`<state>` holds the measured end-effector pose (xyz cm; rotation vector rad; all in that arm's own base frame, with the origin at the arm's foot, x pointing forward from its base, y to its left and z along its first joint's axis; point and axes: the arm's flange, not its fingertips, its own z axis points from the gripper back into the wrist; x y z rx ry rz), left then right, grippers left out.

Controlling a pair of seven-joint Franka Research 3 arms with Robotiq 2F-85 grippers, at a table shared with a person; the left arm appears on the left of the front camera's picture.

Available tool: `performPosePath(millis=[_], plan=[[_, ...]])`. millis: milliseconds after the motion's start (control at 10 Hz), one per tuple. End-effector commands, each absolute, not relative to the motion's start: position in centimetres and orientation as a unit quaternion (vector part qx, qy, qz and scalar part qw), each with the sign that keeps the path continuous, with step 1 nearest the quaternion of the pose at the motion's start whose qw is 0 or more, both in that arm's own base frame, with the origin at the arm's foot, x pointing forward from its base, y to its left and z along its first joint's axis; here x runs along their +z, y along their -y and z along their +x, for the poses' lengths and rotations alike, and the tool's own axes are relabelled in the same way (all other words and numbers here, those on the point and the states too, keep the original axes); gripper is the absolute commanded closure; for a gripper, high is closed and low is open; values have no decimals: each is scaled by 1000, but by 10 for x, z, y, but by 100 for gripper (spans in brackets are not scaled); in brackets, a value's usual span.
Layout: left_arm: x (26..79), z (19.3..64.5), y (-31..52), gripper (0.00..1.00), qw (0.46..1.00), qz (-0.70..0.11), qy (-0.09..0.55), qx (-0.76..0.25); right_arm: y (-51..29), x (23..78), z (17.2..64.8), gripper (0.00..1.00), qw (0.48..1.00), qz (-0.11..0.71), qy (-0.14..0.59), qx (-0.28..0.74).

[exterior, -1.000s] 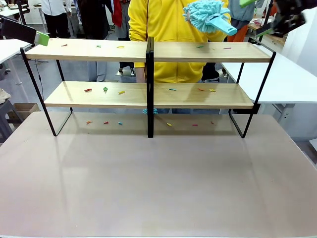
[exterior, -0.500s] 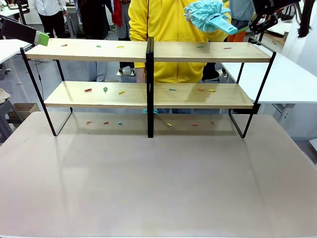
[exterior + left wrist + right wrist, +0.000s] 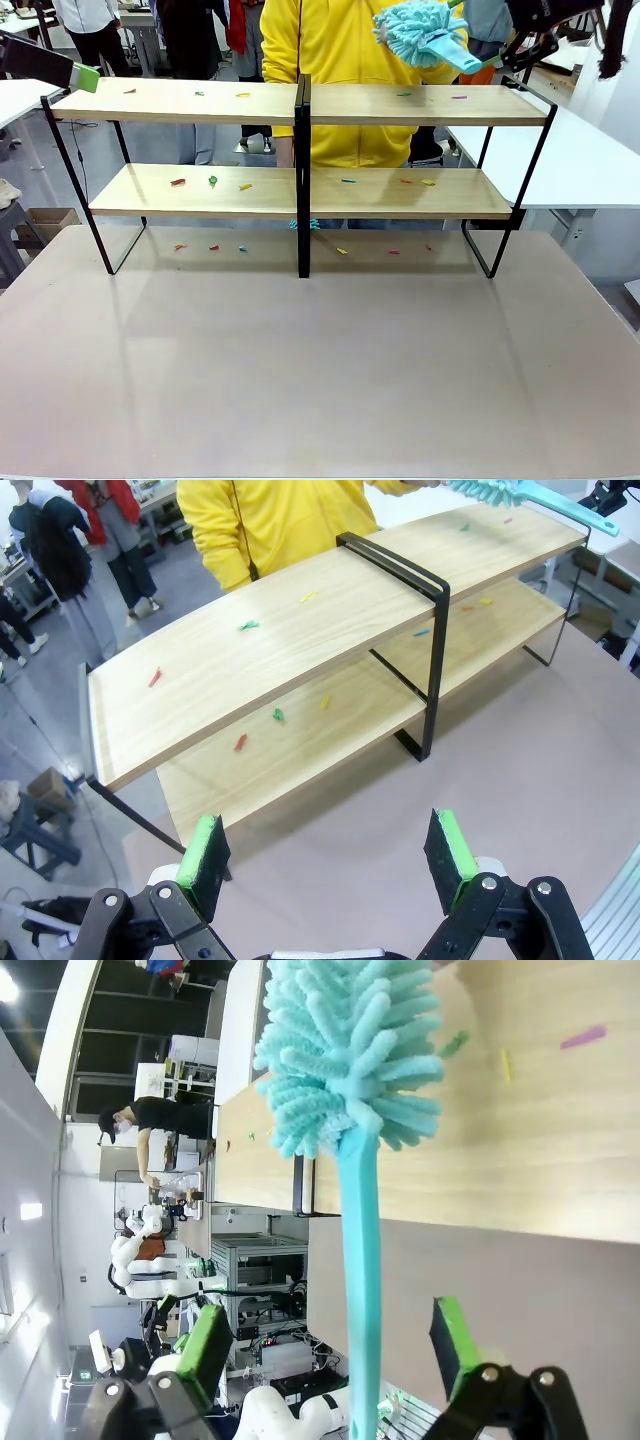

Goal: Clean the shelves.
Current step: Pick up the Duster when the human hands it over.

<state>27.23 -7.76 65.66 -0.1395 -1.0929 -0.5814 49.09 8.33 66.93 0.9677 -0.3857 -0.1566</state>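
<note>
On table (image 3: 320,380), shelves (image 3: 200,100) stand below right end effector (image 3: 328,1350)

Left gripper (image 3: 325,855) is hovering high and tilting downward, jaws spread wide, green pads (image 3: 205,852) facing each other. Right gripper (image 3: 328,1312) is hovering with its wrist rolled sideways, jaws likewise spread wide.

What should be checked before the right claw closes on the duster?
1. The right claw is open: ok.
2. The duster handle runs between its pads: ok, judging by the right wrist view.
3. The person has let go of the duster: cannot tell.
4. The left claw is open, empty and far from the duster: ok.
5. The shelves are clean: not ok, coloured scraps lie on both boards.
</note>
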Motion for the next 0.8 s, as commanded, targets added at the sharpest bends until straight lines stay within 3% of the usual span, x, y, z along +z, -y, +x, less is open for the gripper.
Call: performPosePath(millis=[0,500,600,700], plan=[[657,272,77,0,811,-62,512,-276,-86,662,497,0,861,474,176,-62],[657,272,77,0,811,-62,512,-276,-88,659,500,0,866,466,163,-77],[657,272,77,0,811,-62,512,-276,-89,656,502,58,869,462,163,-67],[657,272,77,0,811,-62,512,-276,-91,654,502,59,871,462,156,-63]])
